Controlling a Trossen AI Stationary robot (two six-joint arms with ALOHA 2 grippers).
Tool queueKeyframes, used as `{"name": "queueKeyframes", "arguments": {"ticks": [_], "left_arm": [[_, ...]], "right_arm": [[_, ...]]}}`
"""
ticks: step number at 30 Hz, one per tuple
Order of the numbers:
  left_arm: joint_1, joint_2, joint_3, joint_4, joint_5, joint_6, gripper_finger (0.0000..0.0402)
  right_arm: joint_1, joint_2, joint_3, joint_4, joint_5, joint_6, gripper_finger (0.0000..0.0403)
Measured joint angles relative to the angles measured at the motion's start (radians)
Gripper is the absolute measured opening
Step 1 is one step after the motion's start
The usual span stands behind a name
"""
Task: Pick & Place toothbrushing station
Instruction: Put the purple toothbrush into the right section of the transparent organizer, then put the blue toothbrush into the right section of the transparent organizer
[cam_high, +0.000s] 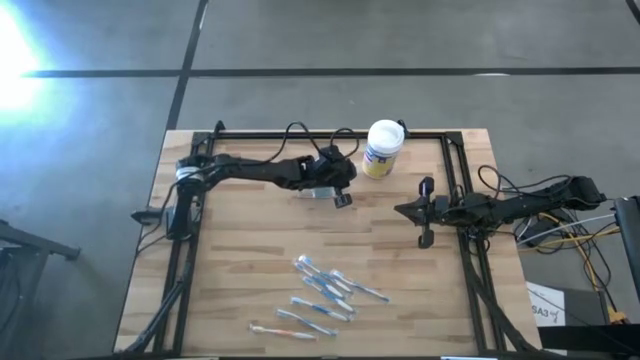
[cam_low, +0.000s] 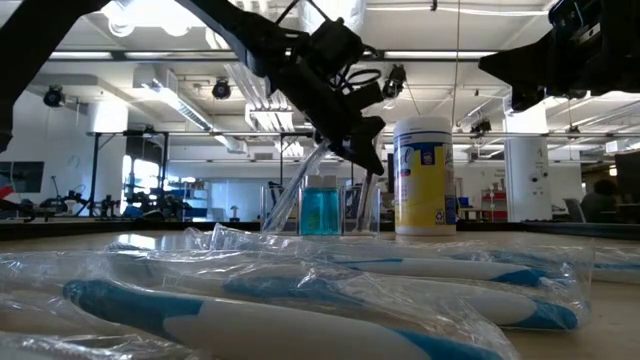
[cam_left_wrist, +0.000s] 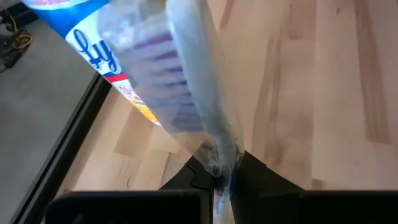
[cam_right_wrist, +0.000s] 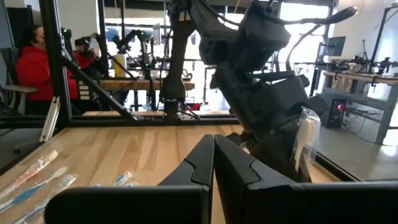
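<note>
On the light wooden table (cam_high: 250, 260), the white cylindrical canister with yellow label (cam_high: 383, 148) stands at twelve o'clock, lid on. Just at its nine o'clock is the small clear plastic holder (cam_low: 350, 212); it contains something blue. My left pincer (cam_high: 338, 192) is clamped on a plastic-wrapped toothbrush (cam_left_wrist: 193, 93) above it. I should lower it straight and upright. My right pincer (cam_high: 422, 225) waits together at three o'clock.

The white cylindrical canister with a yellow label (cam_high: 382, 148) stands at the wooden table's (cam_high: 240, 260) twelve o'clock; plastic-wrapped blue-and-white toothbrushes (cam_high: 320, 290) lie scattered toward six o'clock.
</note>
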Motion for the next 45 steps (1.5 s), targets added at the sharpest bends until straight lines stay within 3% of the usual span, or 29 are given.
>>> {"name": "queueKeyframes", "arguments": {"ticks": [6,18,25,34,38,41,45], "left_arm": [[0.012,-0.001,-0.027,0.029,0.003,-0.012,0.0029],[0.012,-0.012,-0.012,0.012,0.002,-0.002,0.016],[0.009,-0.092,-0.009,-0.002,0.002,0.003,0.02],[-0.023,-0.356,-0.014,-0.228,0.075,0.011,0.0204],[-0.051,-0.513,-0.045,-0.325,0.153,0.013,0.0201],[-0.08,-0.659,-0.149,-0.312,0.211,0.016,0.0191],[-0.118,-0.887,-0.401,-0.159,0.254,-0.01,0.0157]], "right_arm": [[0.0,0.0,0.0,0.0,0.0,0.0,0.0008],[0.0,0.0,0.0,0.0,0.0,0.0,0.0008],[0.0,0.0,0.0,-0.002,0.0,0.0,0.0008],[0.0,0.0,0.0,-0.004,-0.001,-0.002,0.0008],[0.0,0.0,0.0,-0.007,-0.001,0.0,0.0008],[0.0,0.002,0.0,-0.011,0.0,0.003,0.0008],[0.0,0.001,0.0,-0.012,-0.001,0.024,0.0008]]}}
